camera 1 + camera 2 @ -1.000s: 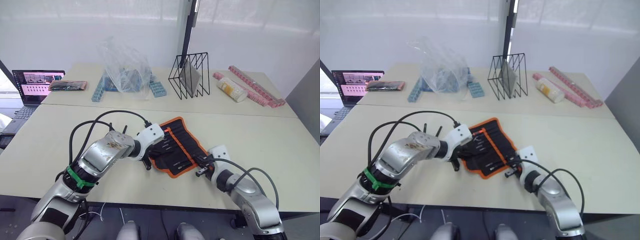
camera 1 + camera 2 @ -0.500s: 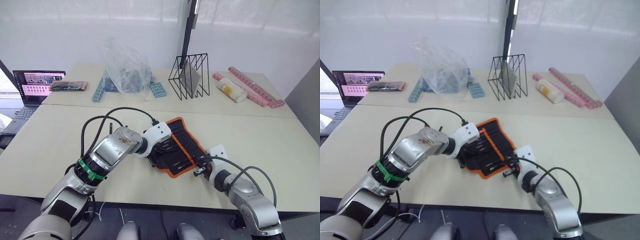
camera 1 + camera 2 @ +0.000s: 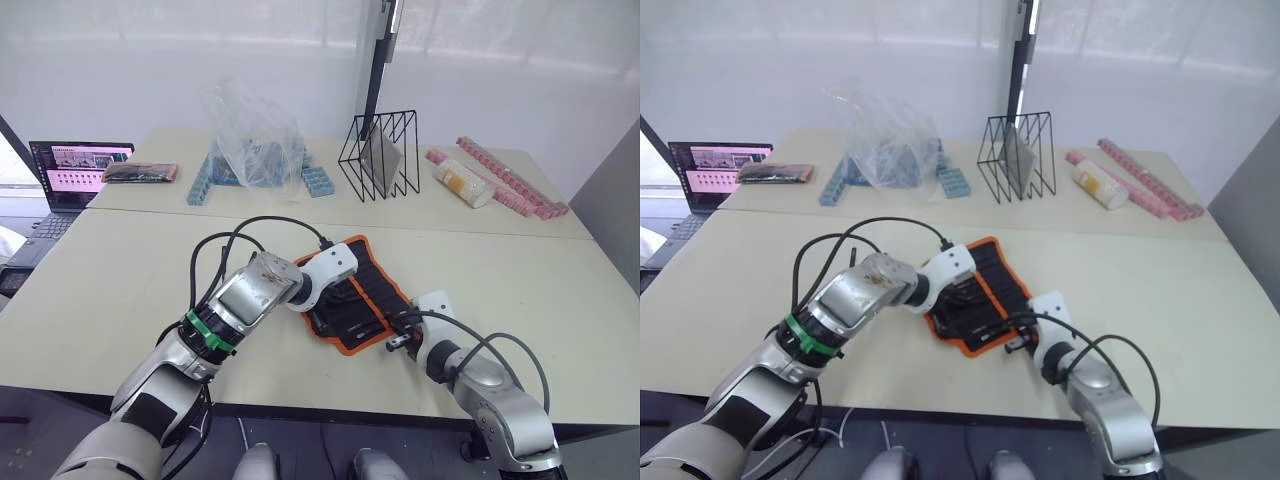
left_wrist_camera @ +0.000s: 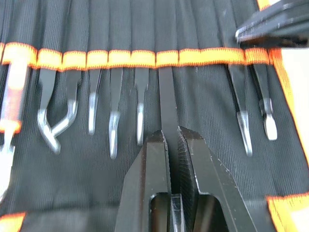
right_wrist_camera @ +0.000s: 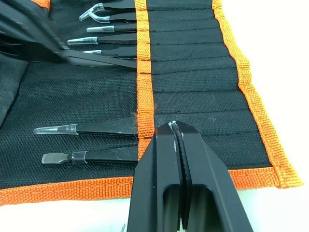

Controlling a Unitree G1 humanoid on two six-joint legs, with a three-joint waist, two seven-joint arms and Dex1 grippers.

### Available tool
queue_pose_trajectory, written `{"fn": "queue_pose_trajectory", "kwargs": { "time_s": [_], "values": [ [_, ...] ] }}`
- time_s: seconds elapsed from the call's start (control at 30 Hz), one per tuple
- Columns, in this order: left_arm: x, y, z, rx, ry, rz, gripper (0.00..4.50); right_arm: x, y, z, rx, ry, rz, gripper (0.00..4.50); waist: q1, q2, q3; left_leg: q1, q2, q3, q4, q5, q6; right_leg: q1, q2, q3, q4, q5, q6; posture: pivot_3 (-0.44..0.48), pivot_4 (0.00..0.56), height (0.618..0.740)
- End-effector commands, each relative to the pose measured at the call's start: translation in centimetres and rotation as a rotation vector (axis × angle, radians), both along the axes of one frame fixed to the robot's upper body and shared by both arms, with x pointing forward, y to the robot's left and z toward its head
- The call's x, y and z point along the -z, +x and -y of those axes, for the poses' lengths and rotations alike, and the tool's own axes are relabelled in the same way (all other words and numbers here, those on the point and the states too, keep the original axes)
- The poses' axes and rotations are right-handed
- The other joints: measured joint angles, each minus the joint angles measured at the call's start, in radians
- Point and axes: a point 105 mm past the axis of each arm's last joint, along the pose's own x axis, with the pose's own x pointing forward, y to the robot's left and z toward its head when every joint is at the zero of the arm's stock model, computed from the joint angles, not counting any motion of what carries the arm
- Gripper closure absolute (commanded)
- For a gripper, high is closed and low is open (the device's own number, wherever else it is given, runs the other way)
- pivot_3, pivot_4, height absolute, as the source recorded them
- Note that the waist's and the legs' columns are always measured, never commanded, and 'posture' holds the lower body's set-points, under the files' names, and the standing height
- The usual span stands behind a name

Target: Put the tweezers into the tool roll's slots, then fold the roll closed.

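The tool roll (image 3: 368, 296) lies open on the front table, black with orange trim. Several tweezers (image 4: 114, 121) sit with their ends tucked under the orange band (image 4: 130, 58) of the slots. My left gripper (image 4: 172, 133) is over the roll's middle, shut on one black tweezer (image 4: 167, 99) whose far end reaches under the band into a slot. My right gripper (image 5: 175, 126) is shut at the roll's near right edge, its tips touching the orange band (image 5: 143, 92) beside two slotted tweezers (image 5: 91, 128).
On the back table stand a black wire rack (image 3: 380, 150), a clear plastic bag (image 3: 250, 130) over blue parts, a dark packet (image 3: 140, 172), a bottle (image 3: 462, 180) and pink strips (image 3: 510, 180); a laptop stands off the table, beyond its left edge. Black cables loop from my left arm (image 3: 240, 240).
My left gripper has moved right, from the roll's left edge to over its middle, carrying the tweezer toward the slots. The right gripper has stayed at the roll's near edge.
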Motion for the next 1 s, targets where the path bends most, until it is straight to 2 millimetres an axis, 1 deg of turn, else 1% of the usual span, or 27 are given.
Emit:
{"fn": "queue_pose_trajectory", "kwargs": {
  "time_s": [0.03, 0.2, 0.33, 0.47, 0.57, 0.7, 0.77, 0.87, 1.0],
  "values": [
    [-0.6, 0.6, 1.0, 0.023, 0.0, 0.05, 4.48, 5.9, -2.6, 0.1, 0.007, -0.045, -0.272, 4.5, 0.0, 0.0, 0.0, 0.0, 0.0, 0.0, 0.0, 0.0, 0.0, 0.0, 0.0, 0.0, 0.0, 0.0, 0.0, 0.0, 0.15, 0.689],
    [0.2, 1.3, 2.0, 0.024, -0.01, 0.069, 4.48, 5.8, -2.7, 0.1, 0.007, -0.044, -0.272, 4.5, 0.0, 0.0, 0.0, 0.003, 0.0, 0.0, 0.0, 0.0, 0.0, 0.004, 0.0, 0.0, -0.002, 0.0, 0.0, 0.0, 0.15, 0.689],
    [1.2, 2.4, 3.2, 0.006, -0.063, 0.121, 4.48, 5.8, -2.7, -0.1, 0.0, -0.043, -0.271, 4.5, 0.001, 0.0, 0.0, 0.005, 0.0, -0.001, -0.001, 0.0, 0.0, 0.007, 0.0, 0.0, -0.004, -0.001, 0.001, 0.0, 0.15, 0.689],
    [1.5, 3.2, 3.8, -0.013, -0.106, 0.144, 4.48, 5.8, -2.7, -0.2, -0.004, -0.043, -0.271, 4.5, 0.004, 0.0, -0.001, 0.006, -0.001, -0.001, -0.001, 0.0, 0.0, 0.009, 0.0, 0.0, -0.005, -0.001, 0.001, 0.0, 0.15, 0.689],
    [2.0, 3.3, 3.9, -0.007, -0.104, 0.149, 4.48, 5.8, -2.7, -0.2, -0.006, -0.044, -0.272, 4.5, 0.01, 0.0, -0.001, 0.006, -0.002, -0.001, 0.001, 0.0, 0.0, 0.011, -0.001, 0.0, -0.006, -0.002, 0.003, 0.0, 0.15, 0.689],
    [1.7, 3.2, 3.7, -0.004, -0.115, 0.141, 4.48, 5.8, -2.7, -0.1, -0.006, -0.046, -0.273, 4.5, 0.011, 0.0, -0.002, 0.006, -0.002, -0.002, 0.001, 0.0, 0.0, 0.012, -0.001, 0.0, -0.008, -0.003, 0.008, 0.0, 0.15, 0.689],
    [1.4, 3.2, 3.4, -0.006, -0.119, 0.143, 3.65, 5.8, -2.6, -0.1, -0.004, -0.047, -0.274, 4.5, 0.01, 0.0, -0.002, 0.006, -0.002, -0.002, 0.001, 0.0, 0.0, 0.012, -0.001, 0.0, -0.008, -0.003, 0.008, 0.0, 0.15, 0.689],
    [0.3, 3.0, 2.7, 0.002, -0.125, 0.151, 2.7, 5.9, -2.5, 0.0, 0.002, -0.049, -0.272, 4.5, 0.001, 0.001, -0.002, 0.006, -0.002, -0.002, 0.0, 0.0, 0.0, 0.011, -0.001, 0.0, -0.008, -0.003, 0.007, 0.0, 0.15, 0.689],
    [-2.2, 1.9, 1.3, 0.022, -0.143, 0.175, 1.41, 5.9, -2.4, 0.1, 0.011, -0.052, -0.267, 4.5, -0.01, 0.001, -0.001, 0.004, -0.001, -0.002, -0.002, 0.0, 0.0, 0.009, 0.0, 0.001, -0.008, -0.001, 0.003, 0.0, 0.15, 0.689]
  ]
}}
